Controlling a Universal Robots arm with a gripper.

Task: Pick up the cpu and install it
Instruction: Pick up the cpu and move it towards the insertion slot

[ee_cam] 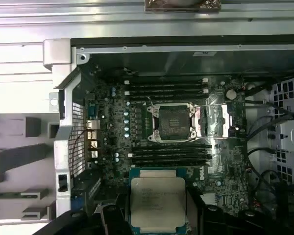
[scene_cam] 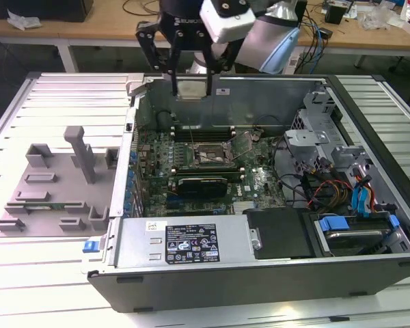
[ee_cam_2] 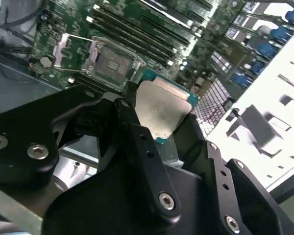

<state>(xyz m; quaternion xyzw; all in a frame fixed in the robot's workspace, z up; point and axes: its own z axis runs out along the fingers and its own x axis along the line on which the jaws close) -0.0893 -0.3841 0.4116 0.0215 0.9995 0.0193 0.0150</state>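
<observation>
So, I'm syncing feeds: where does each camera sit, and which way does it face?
Exterior view: off the arm, looking down into the open computer case; the gripper holds the cpu.
Second wrist view: at the wrist, looking slantwise past the gripper and cpu to the socket.
First wrist view: at the wrist, looking straight down on the socket, with gripper and cpu.
Shared: all three show cpu and socket.

One flat square silver-topped cpu (ee_cam: 158, 201) is counted, one black two-fingered end effector (scene_cam: 191, 93), one open grey metal computer case (scene_cam: 273, 99), one green motherboard (ee_cam: 225, 171), one empty square processor socket (ee_cam: 172, 122), one grey blocky holder tray (scene_cam: 55, 198) and one white slatted worktop (scene_cam: 41, 273).
</observation>
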